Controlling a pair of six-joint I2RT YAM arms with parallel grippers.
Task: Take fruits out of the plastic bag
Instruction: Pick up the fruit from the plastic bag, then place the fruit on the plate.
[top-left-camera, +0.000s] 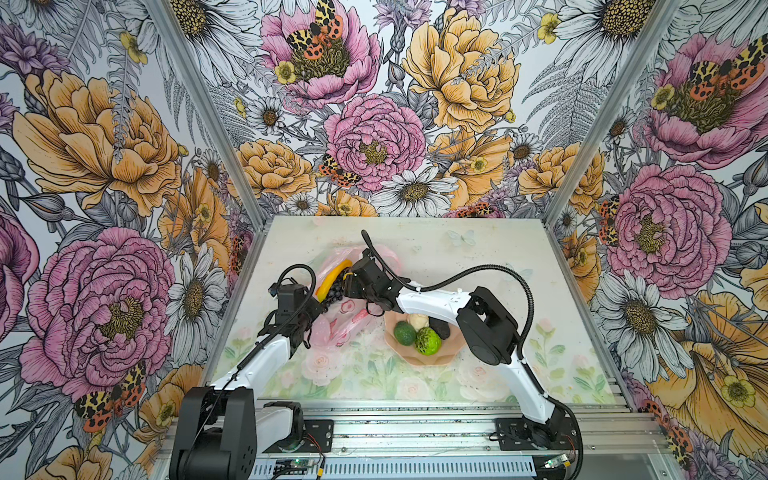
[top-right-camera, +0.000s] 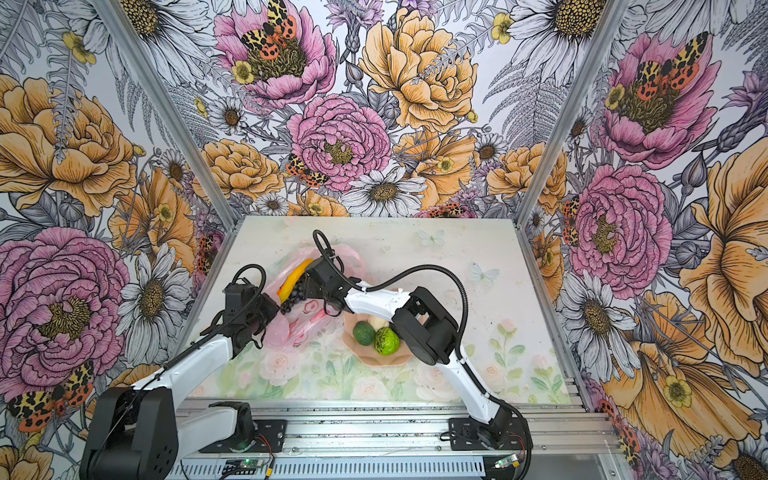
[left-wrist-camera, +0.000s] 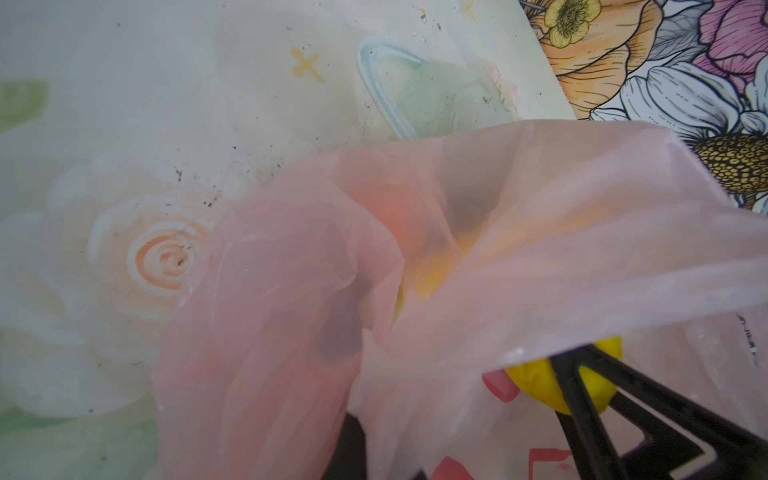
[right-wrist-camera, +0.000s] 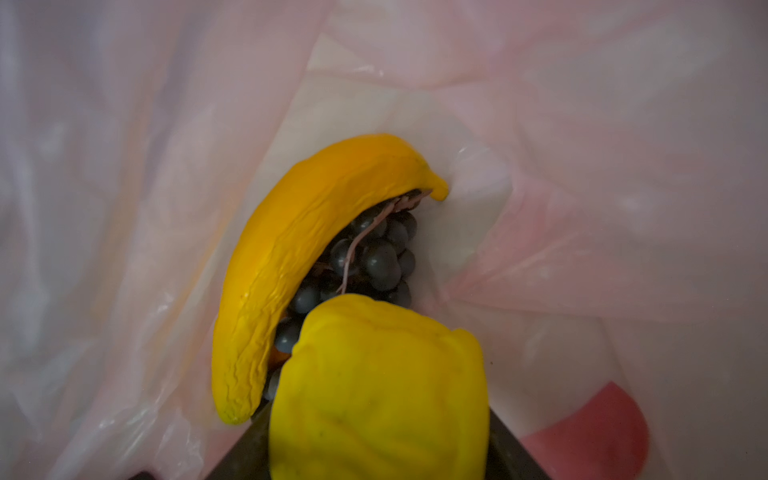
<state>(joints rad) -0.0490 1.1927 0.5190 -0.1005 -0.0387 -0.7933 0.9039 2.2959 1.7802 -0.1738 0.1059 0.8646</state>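
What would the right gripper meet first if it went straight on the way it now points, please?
Most likely the grape bunch: the right gripper, part open around the lemon, points into the plastic bag, and the bunch lies just beyond the lemon, with the banana curving alongside. Depth is hard to judge.

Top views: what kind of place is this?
Probably a lab robot-data cell, not a home: left arm and right arm bolted to an aluminium rail, with floral-print walls boxing in a small table.

Banana (top-left-camera: 332, 275), grapes (top-left-camera: 335, 293), lemon (right-wrist-camera: 378, 390) in bag (top-left-camera: 347, 328); dish (top-left-camera: 415, 360) right of bag.
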